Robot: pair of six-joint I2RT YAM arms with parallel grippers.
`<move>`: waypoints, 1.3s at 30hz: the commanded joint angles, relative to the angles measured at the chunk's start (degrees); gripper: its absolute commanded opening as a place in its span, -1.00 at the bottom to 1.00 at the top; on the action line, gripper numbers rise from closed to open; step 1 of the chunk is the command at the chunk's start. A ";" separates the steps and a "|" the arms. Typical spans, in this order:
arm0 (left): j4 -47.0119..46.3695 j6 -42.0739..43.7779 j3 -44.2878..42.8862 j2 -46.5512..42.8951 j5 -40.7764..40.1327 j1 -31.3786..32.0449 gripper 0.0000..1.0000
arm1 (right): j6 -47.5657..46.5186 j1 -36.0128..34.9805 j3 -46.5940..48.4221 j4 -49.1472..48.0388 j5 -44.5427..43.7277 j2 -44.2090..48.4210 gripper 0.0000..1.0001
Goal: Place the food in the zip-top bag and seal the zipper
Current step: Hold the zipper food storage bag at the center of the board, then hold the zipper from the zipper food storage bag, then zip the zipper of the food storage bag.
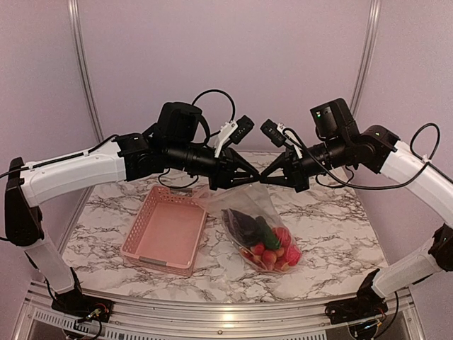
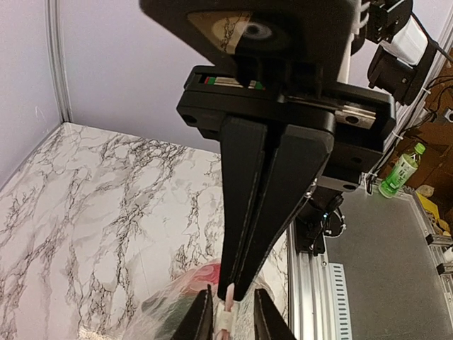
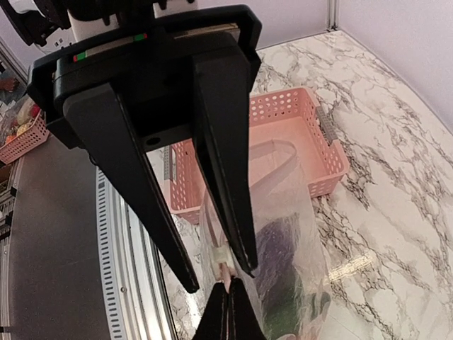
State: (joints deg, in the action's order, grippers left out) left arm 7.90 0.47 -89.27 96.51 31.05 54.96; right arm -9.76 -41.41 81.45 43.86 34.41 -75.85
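Two robot arms meet tip to tip above a white marbled tabletop (image 1: 333,227). Between them hangs the raised mouth of a large, clear, crinkly zip-top bag (image 1: 244,209). The bag's lower end rests on the tabletop, just right of a pink perforated plastic basket (image 1: 166,230). The small toy food (image 1: 272,248), red pieces, green cucumbers and a dark eggplant, lies heaped in that lower end.

The right pincer is pressed closed on the thin pale zipper strip (image 2: 226,322) at the bag's mouth. The left pincer has its jaws apart and straddles the same strip, right beside the right tips. Whether its pads touch the plastic is hard to tell.

The seal looks unfinished, because the right wrist view shows part of the mouth bowed open in a loop. If the left pincer closes beside the strip, or slides along misaligned tracks, the zipper may stay gaping. The food's weight could drag the strip out of the right grip. The tips are close enough to collide.
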 commanded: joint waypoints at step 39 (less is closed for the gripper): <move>6.09 1.82 2.86 -2.24 -3.27 -0.51 -0.81 | 1.17 6.20 -0.39 -1.24 -7.75 10.99 -1.00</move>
State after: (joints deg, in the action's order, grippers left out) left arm 7.46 1.54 -88.71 96.29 29.47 55.07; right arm -8.99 -38.15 80.27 44.64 29.02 -67.96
